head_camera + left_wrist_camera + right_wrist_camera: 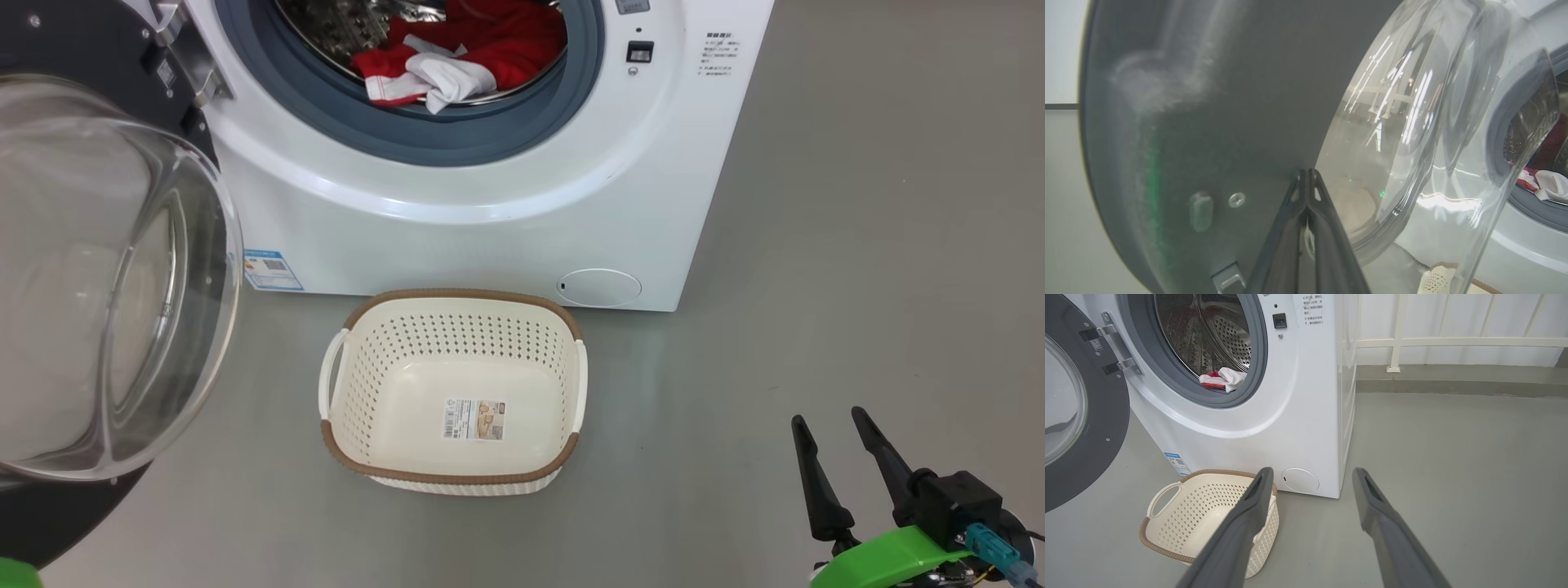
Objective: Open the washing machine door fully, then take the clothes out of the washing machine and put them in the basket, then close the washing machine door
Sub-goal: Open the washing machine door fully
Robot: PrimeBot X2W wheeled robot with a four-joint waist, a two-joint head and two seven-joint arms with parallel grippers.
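Red-and-white clothes [482,49] in washing machine [490,237] drum; door [98,269] swung open at left; basket [457,298] on floor before machine; right gripper [826,416] spread.
Left wrist: left gripper [1307,175] pressed together, holding nothing, tips near door's dark rim.
Right wrist: fingers [1241,526] apart above floor, beside basket.

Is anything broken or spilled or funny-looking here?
Nothing looks broken or spilled. The washing machine door hangs open, the clothes sit bunched inside the washing machine, and the basket stands upright, empty but for its label. A white piece lies at the front of the pile, not falling out.
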